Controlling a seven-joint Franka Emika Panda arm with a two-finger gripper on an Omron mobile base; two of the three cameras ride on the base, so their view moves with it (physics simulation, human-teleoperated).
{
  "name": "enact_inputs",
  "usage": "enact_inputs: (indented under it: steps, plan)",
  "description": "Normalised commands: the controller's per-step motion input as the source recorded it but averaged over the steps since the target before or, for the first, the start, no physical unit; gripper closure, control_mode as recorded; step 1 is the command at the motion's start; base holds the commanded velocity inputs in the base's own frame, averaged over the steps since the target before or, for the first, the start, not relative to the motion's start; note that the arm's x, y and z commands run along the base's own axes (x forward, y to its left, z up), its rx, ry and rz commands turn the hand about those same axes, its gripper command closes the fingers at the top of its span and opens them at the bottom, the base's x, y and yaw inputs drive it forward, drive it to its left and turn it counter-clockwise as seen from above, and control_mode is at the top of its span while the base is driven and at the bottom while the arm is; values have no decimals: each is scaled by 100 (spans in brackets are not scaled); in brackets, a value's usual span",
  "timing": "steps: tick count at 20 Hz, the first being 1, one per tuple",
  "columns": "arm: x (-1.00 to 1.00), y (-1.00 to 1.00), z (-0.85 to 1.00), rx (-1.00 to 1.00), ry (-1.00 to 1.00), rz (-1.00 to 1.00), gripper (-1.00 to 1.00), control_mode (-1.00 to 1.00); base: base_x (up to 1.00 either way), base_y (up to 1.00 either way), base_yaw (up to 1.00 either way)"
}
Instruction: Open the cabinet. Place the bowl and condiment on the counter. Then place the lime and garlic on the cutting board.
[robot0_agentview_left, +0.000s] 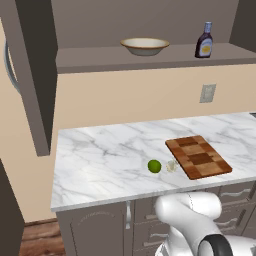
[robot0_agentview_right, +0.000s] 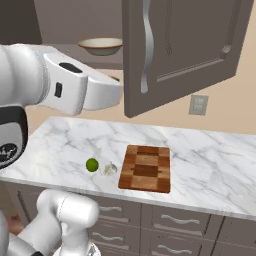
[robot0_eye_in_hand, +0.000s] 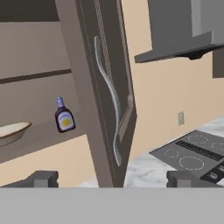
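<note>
Left base view shows the cabinet (robot0_agentview_left: 30, 75) with both doors swung wide, so the first step looks done. On its shelf sit the bowl (robot0_agentview_left: 144, 46), to the left, and the condiment (robot0_agentview_left: 204, 41), to the right, well apart from each other; neither has been brought down. Below, on the counter (robot0_agentview_left: 100, 160), the lime (robot0_agentview_left: 154, 166) lies near the front edge with the garlic (robot0_agentview_left: 171, 166) just to its right, and the garlic is just beside the left edge of the board (robot0_agentview_left: 198, 157) but not on it. The board itself is bare.

So, by my reading, one step of the task is finished and four placements remain: bowl, condiment, lime, garlic.

Hand view has the gripper (robot0_eye_in_hand: 112, 179) with its two tips set wide apart and nothing between them: released. It faces the edge of the right door, with the condiment and part of the bowl on the shelf to the left.

Count: one bowl, one condiment, one lime, one garlic, one board, two open doors.
</note>
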Motion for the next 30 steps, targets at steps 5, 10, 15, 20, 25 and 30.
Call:
enact_inputs:
  steps: [5,10,15,20,25,30]
  plan:
    - [9,96,-27,-14,0,1,-100,-100,0,0,0]
    - [21,97,-20,-19,0,0,-100,-100,0,0,0]
    - [26,31,2,-32,14,0,-100,-100,0,0,0]
    - [77,0,0,-37,28,0,-100,-100,0,0,0]
    - [58,-1,12,-33,41,0,-100,-100,0,0,0]
    - [53,-22,2,-27,38,-10,-100,-100,0,0,0]
